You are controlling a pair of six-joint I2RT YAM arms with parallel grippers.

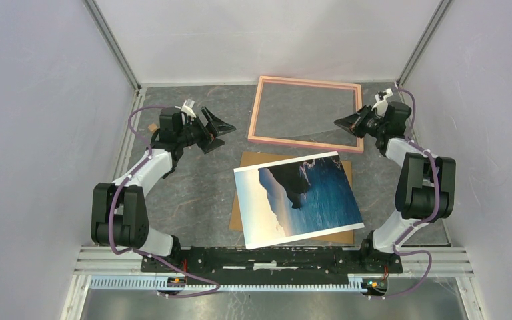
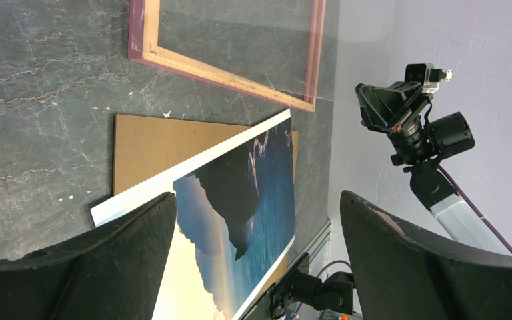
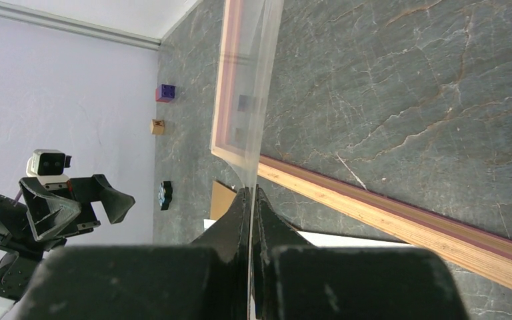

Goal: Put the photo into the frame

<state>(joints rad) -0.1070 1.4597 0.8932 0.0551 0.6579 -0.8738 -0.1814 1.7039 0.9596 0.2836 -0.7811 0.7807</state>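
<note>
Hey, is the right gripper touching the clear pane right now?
Touching. The right wrist view shows the right gripper closed on the edge of the clear pane, with no gap showing.

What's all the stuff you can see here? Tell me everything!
frame: one, salmon pink, far middle
clear pane: one, see-through, over the frame
backing board: one, brown, near middle
photo: one, sea and cliffs, on the backing board
purple cube: one, purple, far left
tan cube: one, tan, near the purple cube
small dark thing: one, dark, left side
table: one, grey marble, under everything
left hand: one, black, open, left of the frame
right hand: one, black, shut on the clear pane
</note>
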